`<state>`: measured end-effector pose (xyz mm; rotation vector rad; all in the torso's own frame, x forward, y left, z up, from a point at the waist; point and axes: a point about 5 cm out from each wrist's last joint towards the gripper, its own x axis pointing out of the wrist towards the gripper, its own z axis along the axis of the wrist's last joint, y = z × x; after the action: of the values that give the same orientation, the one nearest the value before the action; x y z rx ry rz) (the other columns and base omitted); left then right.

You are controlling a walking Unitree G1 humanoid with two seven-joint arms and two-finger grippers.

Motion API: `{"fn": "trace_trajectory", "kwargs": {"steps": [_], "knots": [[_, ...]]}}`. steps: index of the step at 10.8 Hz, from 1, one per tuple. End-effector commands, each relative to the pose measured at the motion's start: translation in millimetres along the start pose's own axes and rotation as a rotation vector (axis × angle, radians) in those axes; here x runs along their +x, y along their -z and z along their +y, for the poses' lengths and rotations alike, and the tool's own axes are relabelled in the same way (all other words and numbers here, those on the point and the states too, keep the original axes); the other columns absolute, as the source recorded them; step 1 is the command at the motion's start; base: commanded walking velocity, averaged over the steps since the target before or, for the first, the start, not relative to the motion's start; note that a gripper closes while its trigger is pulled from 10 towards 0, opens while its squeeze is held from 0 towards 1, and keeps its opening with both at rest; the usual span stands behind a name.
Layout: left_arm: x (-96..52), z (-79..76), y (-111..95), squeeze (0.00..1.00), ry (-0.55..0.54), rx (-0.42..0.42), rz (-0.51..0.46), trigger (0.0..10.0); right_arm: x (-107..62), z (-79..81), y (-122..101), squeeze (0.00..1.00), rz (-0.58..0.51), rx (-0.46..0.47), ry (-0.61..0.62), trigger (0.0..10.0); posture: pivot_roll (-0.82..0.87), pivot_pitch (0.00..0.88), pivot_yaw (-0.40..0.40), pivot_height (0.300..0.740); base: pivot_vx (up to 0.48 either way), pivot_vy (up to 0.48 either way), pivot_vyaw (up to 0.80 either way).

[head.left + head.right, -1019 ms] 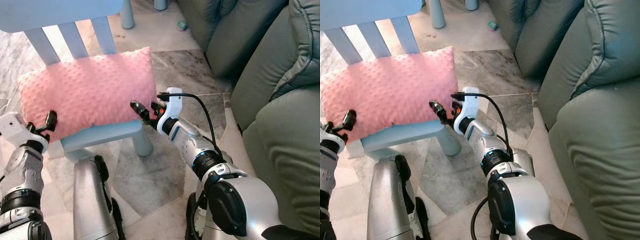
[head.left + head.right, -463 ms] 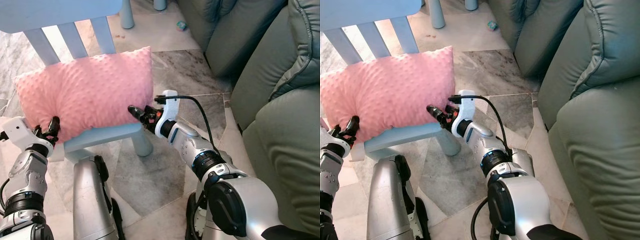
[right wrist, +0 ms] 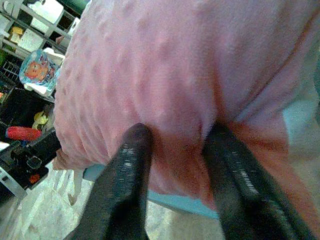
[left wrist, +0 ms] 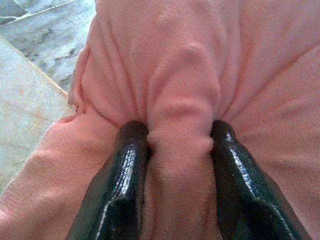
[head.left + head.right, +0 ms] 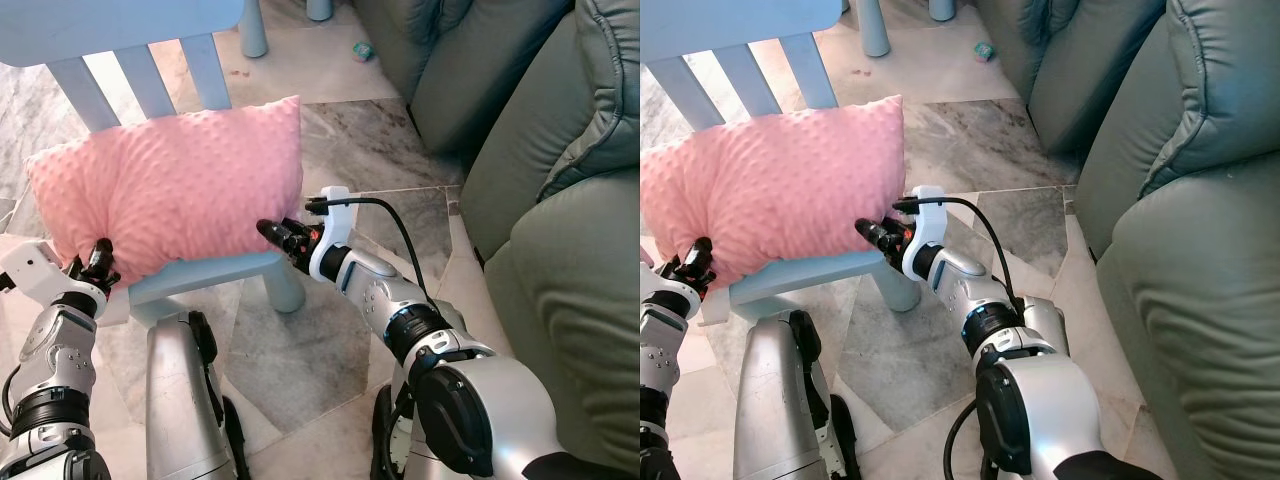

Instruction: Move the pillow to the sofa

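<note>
A pink dotted pillow [image 5: 170,190] lies on the seat of a small light-blue chair [image 5: 205,272]. My left gripper [image 5: 97,262] is at the pillow's near left corner; in the left wrist view a fold of pink fabric [image 4: 180,130] is pinched between its black fingers [image 4: 120,185]. My right gripper [image 5: 275,236] presses into the pillow's near right corner, and the pillow [image 3: 165,90] bulges between its fingers [image 3: 127,175] in the right wrist view. The grey-green sofa [image 5: 560,230] stands to the right.
The chair's slatted back [image 5: 130,70] rises behind the pillow. Marble floor [image 5: 370,150] lies between chair and sofa. A small toy [image 5: 363,50] lies on the floor far back. More light-blue furniture legs [image 5: 254,30] stand behind. My own legs [image 5: 180,400] are below.
Both grippers have closed in on the pillow's near corners and taken hold. The pillow is bunched up, its left end squeezed inward.
</note>
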<state>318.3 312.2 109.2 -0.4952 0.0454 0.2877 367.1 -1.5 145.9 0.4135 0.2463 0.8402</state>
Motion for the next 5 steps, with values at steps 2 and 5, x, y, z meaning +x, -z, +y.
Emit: {"fn": "trace_trajectory", "kwargs": {"steps": [2,5], "knots": [[-8.4,13.5,16.9,0.00,-0.061,-0.017,0.053,0.0,12.3,34.1,44.1,0.00,0.084,0.069,-0.093,0.0,0.03,0.392,-0.006,0.430,0.000,0.000,0.00],[-13.4,10.5,6.1,0.00,-0.056,0.013,-0.029,0.0,10.5,33.3,45.5,0.00,0.089,-0.065,-0.103,0.0,0.02,0.387,-0.005,0.430,0.000,0.000,0.00]]}}
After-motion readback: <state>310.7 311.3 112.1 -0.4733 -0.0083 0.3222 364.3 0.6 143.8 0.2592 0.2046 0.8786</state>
